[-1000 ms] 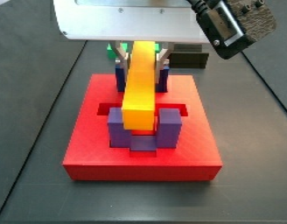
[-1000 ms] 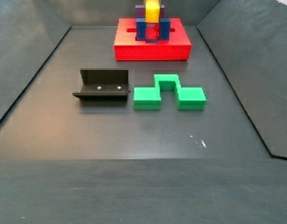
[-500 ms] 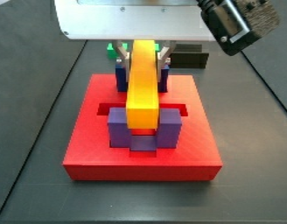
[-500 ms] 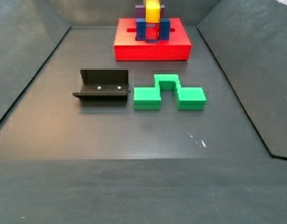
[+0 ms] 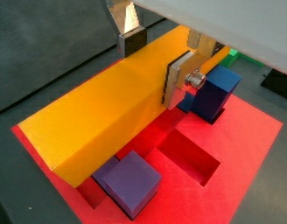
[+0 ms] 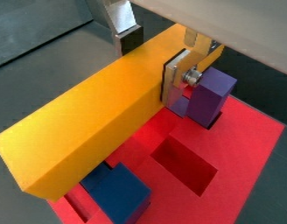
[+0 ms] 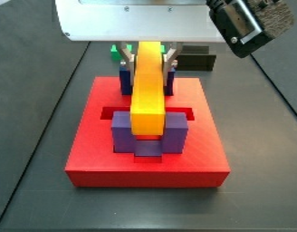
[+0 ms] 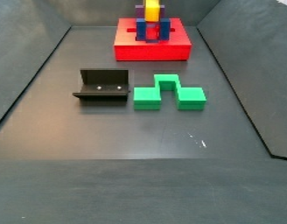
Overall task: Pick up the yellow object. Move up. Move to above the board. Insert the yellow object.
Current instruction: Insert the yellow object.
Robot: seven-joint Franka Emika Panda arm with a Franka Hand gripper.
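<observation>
Looking across the dark tabletop (image 8: 134, 131) from left to right, we see the fixture (image 8: 101, 87) standing on the left, the green notched block (image 8: 170, 93) just beside it on the right, and well behind both, the board (image 8: 153, 44) at the far end. Over that red board we find the pincer (image 5: 157, 63), and in both wrist views its silver fingers (image 6: 177, 75) are clamped on the two long sides of the yellow object (image 5: 111, 101). The bar is gripped near its middle, one end reaching out toward the board's near edge. In a side view the yellow object (image 7: 148, 86) lies lengthwise between the purple blocks (image 7: 150, 135) at the front of the board (image 7: 148, 161) and the blue blocks (image 7: 170, 82) behind. Whether its underside touches the slot floor we cannot tell. In a wrist view an open recessed slot (image 6: 185, 166) shows in the red surface just beside the bar, a purple block (image 6: 205, 97) upright past it
</observation>
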